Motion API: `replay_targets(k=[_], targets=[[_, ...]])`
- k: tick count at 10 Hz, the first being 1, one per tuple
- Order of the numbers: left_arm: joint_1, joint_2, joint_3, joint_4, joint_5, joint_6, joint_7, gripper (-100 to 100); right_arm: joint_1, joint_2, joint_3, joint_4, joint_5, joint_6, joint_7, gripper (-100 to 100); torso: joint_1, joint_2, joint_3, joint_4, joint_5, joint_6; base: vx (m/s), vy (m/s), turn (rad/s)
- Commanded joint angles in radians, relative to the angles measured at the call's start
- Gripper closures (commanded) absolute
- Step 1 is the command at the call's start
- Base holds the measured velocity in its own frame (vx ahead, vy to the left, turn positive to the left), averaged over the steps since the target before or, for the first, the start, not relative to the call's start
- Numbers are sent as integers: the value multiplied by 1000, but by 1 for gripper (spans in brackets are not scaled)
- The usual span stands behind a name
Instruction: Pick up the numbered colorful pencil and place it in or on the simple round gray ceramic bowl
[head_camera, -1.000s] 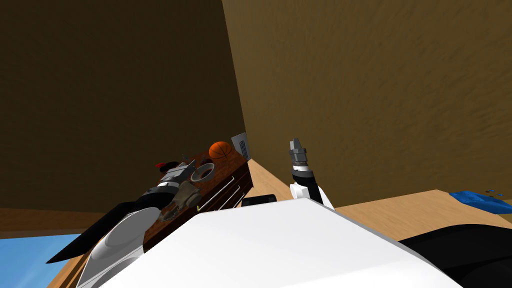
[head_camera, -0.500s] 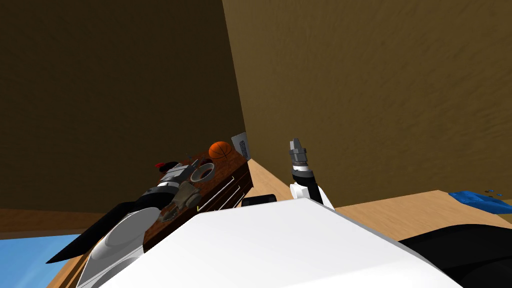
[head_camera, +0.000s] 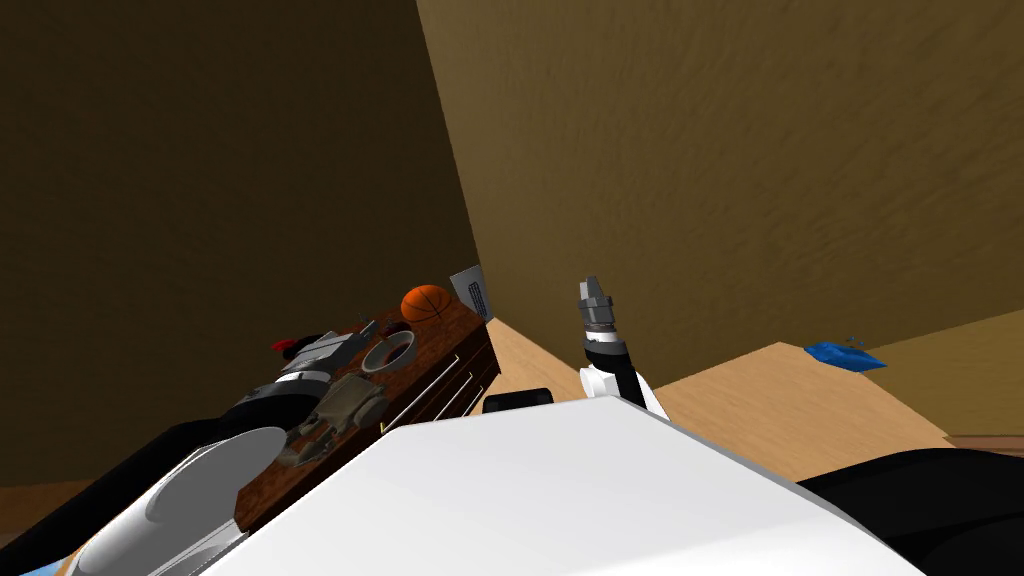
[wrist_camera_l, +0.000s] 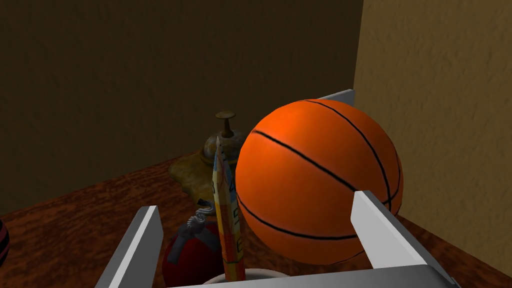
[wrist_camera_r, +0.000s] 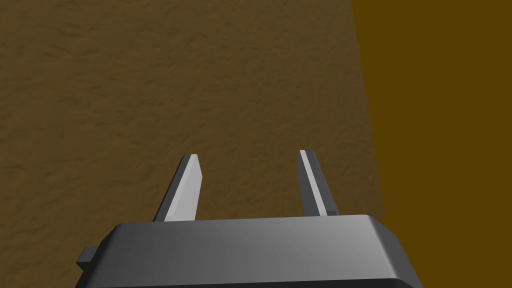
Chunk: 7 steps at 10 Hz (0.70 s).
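L gripper (wrist_camera_l: 256, 200) fingers spread wide, gripping nothing; pencil (wrist_camera_l: 227, 200) upright btwn them, long axis along fingers, base inside bowl (wrist_camera_l: 250, 273). R gripper (wrist_camera_r: 249, 153) open, well apart.

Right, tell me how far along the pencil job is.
Done, it seems: the pencil stands upright with its lower end inside the bowl. In hand: nothing; the left pincer is open, its fingers clear of the pencil. Left: back the arm away, minding the basketball. The right pincer is open.
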Motion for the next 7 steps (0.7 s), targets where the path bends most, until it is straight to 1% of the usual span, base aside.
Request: replay_targets(k=[1, 2, 3, 4, 5, 6, 7], targets=[[-8, 28, 50, 7, -8, 22, 49, -100, 0, 0, 0, 0, 0, 0, 0, 0, 0, 0, 0, 0, 0, 0, -50, -36, -291], [-8, 28, 59, 7, -8, 22, 49, -100, 0, 0, 0, 0, 0, 0, 0, 0, 0, 0, 0, 0, 0, 0, -40, -22, -64], [-9, 40, 94, 7, -16, 34, 76, -100, 0, 0, 0, 0, 0, 0, 0, 0, 1, 0, 0, 0, 0, -1, -34, -28, -115], [-11, 52, 121, 7, -23, 45, 104, -100, 0, 0, 0, 0, 0, 0, 0, 0, 1, 0, 0, 0, 0, 0, -48, -28, -239], [-11, 52, 129, 7, -23, 45, 104, -100, 0, 0, 0, 0, 0, 0, 0, 0, 1, 0, 0, 0, 0, 0, -43, -23, -102], [-12, 64, 164, 7, -30, 57, 132, -100, 0, 0, 0, 0, 0, 0, 0, 0, 1, 0, 0, 0, 0, -1, -45, -37, -152], [-14, 77, 192, 7, -38, 69, 158, -100, 0, 0, 0, 0, 0, 0, 0, 0, 0, 0, 0, 0, 0, 0, -59, -48, -280]])
